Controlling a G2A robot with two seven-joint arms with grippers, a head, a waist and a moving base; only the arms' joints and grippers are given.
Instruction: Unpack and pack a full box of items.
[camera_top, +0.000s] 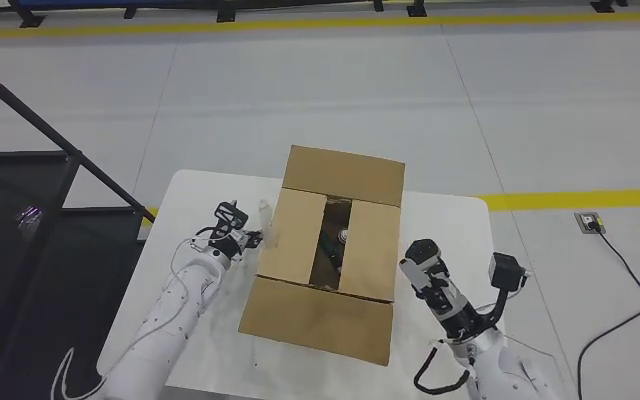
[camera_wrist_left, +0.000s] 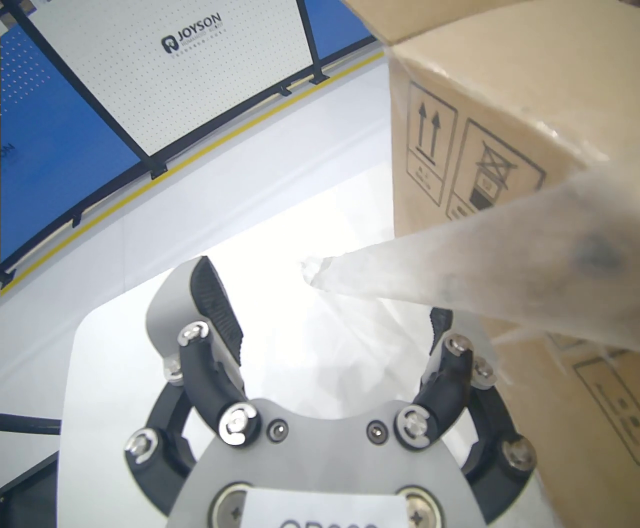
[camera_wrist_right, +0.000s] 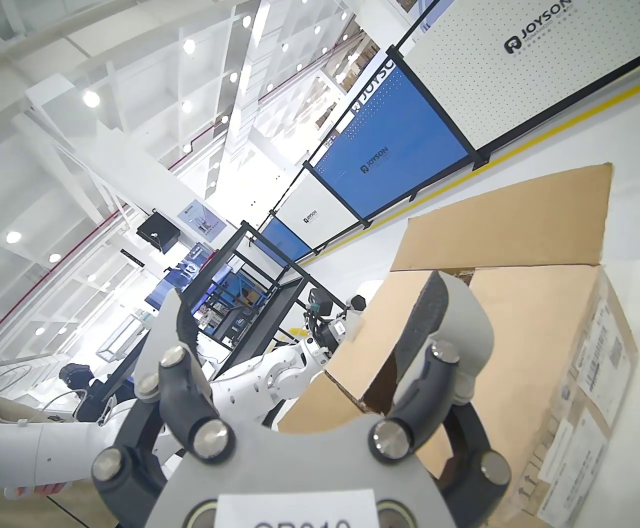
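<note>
Evidently early unpacking: brown corrugated cardboard box at centre frame on smooth white round-cornered table, end flaps folded out, side flaps lying inward.
Dark items glimpsed through the central slot, judged all still inside, with unloading and repacking both outstanding. Left gripper spread wide and empty at centre left, ribbed black pads bare, beside a loose translucent tape strip. Right gripper likewise agape, lower right.

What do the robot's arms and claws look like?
The left arm and right arm are smooth, white and rounded, with black wrist parts. A thin black cable loops beside the right one. The left gripper and right gripper each have a silver plate with shiny screws, black links, and two curved grey fingers with black ribbed pads.
</note>
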